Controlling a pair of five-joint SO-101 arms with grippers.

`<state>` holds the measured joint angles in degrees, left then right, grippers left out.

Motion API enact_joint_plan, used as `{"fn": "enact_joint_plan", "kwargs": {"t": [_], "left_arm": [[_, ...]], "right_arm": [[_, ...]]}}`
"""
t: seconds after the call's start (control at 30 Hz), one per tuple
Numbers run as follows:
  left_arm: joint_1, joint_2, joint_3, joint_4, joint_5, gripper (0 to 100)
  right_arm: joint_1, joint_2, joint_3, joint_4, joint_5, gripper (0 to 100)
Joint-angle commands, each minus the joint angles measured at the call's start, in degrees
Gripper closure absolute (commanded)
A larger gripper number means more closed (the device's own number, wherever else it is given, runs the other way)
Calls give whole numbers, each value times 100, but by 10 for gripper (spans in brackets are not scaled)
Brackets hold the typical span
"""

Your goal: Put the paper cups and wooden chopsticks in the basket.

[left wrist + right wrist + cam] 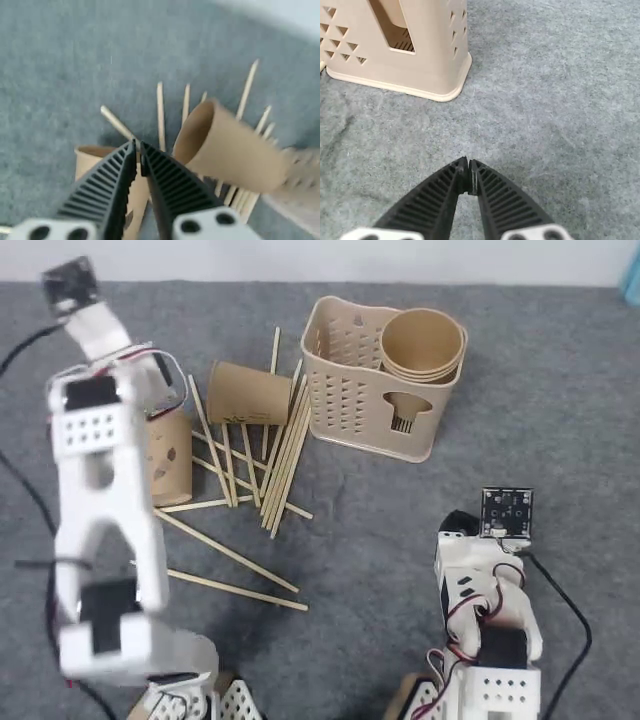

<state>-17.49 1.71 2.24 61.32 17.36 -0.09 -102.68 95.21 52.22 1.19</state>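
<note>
A beige perforated basket (365, 390) stands at the back of the grey carpet with stacked paper cups (422, 345) inside. One paper cup (248, 393) lies on its side left of the basket, also seen as the tipped cup (230, 147). A second cup (170, 455) lies partly under the left arm. Several wooden chopsticks (270, 455) are scattered between the cups and toward the front. My left gripper (138, 145) is shut and empty just above the second cup (90, 157). My right gripper (468, 164) is shut, empty, low over bare carpet in front of the basket (420, 55).
The left arm (100, 510) stretches from the front left toward the back left, covering part of the carpet. The right arm (490, 610) is folded at the front right. Two long chopsticks (235, 575) lie apart near the front.
</note>
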Motion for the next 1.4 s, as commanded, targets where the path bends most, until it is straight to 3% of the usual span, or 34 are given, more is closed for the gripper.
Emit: {"fn": "enact_joint_plan", "kwargs": {"t": [0.0, 0.33, 0.6, 0.7, 0.93, 1.37], "left_arm": [[-53, 1222, -1604, 809, -97, 984], [-290, 3253, -4066, 2391, -123, 984], [-273, 4290, -5200, 3859, -378, 985], [-316, 4316, -5349, 3938, -536, 986], [-448, 3367, -4207, 3938, -985, 986], [-255, 176, 180, 3930, -2127, 986]], "right_arm": [[-48, -13, 123, 75, 97, 990], [-48, -13, 123, 75, 97, 990], [-48, -13, 123, 75, 97, 990], [-48, -13, 123, 75, 97, 990], [-48, -13, 123, 66, 97, 990], [-48, -13, 123, 66, 97, 990]]}}
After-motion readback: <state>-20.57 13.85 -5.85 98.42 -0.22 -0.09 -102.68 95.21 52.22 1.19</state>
